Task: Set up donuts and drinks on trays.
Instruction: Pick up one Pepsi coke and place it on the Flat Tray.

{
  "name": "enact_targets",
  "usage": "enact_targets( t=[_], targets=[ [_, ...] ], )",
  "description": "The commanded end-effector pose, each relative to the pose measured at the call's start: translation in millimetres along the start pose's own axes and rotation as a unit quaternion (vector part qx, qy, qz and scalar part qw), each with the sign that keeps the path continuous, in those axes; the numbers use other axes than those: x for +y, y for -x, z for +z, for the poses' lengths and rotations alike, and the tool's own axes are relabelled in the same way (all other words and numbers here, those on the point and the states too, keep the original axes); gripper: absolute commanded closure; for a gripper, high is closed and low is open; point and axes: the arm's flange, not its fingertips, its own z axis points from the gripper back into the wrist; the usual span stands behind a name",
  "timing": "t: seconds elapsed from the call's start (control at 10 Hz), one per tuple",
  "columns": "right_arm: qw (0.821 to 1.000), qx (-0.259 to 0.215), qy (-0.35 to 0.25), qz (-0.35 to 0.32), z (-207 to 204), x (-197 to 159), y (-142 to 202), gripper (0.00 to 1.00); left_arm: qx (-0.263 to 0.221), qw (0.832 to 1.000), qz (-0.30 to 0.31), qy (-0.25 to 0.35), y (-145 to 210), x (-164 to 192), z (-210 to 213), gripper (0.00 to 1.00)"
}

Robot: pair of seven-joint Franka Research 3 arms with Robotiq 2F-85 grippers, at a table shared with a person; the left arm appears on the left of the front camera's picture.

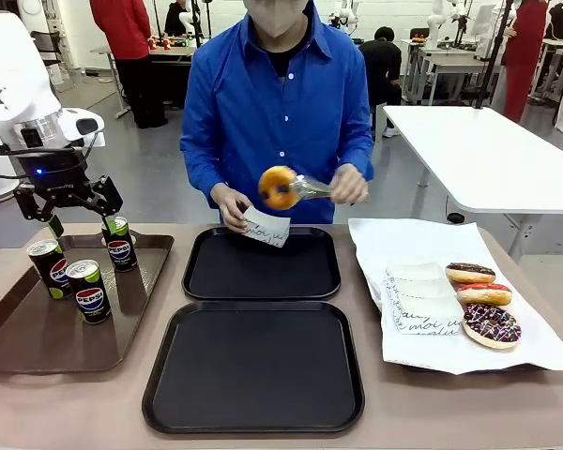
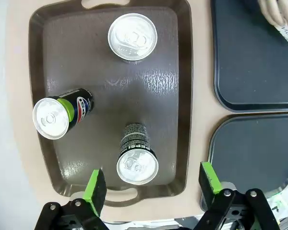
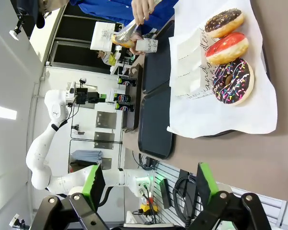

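Three Pepsi drinks stand on a brown tray [image 1: 38, 337]: one at the back [image 1: 120, 244], one at the left [image 1: 47, 267], one nearer the front [image 1: 89, 291]. My left gripper [image 1: 83, 223] hangs open above the front can, whose top lies between the green pads [image 2: 95, 187]. Two black trays lie in the middle, one far [image 1: 261, 267] and one near [image 1: 253, 370]. Three donuts [image 1: 484, 294] rest on white paper at the right. The person holds a fourth donut [image 1: 279, 187] in tongs over a paper sleeve [image 1: 266, 228]. My right gripper [image 3: 149, 182] is open, off to the right of the donuts [image 3: 227, 48].
A stack of white paper sleeves [image 1: 420, 300] lies on the paper sheet [image 1: 394, 244] beside the donuts. The person stands at the far edge, both hands above the far black tray. A white table [image 1: 488, 150] stands behind at the right.
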Motion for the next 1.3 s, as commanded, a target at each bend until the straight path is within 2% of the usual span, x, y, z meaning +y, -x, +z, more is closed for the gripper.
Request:
enact_targets(
  t=[0.0, 0.5, 0.8, 1.0, 1.2],
  targets=[
    [1.0, -0.003, -0.008, 0.005, 0.8, -0.2, -1.1, 0.0, 0.002, 1.0, 0.005, -0.003, 0.0, 3.8, 11.4, 0.0],
    [1.0, -0.003, -0.008, 0.005, 0.8, -0.2, -1.1, 0.0, -0.001, 1.0, 0.006, 0.002, -1.5, 5.3, 7.8, 0.0],
    [1.0, -0.003, -0.008, 0.005, 0.8, -0.2, -1.1, 0.0, -0.023, 0.997, -0.02, -0.073, 14.7, -9.0, -12.1, 0.0],
    [1.0, -0.003, -0.008, 0.005, 0.8, -0.2, -1.1, 0.0, -0.032, 0.996, -0.01, -0.083, 27.6, -6.0, -29.2, 0.0],
    [1.0, -0.003, -0.008, 0.005, 0.8, -0.2, -1.1, 0.0, -0.018, 0.998, -0.002, -0.063, 20.8, 0.2, -40.0, 0.0]
  ],
)
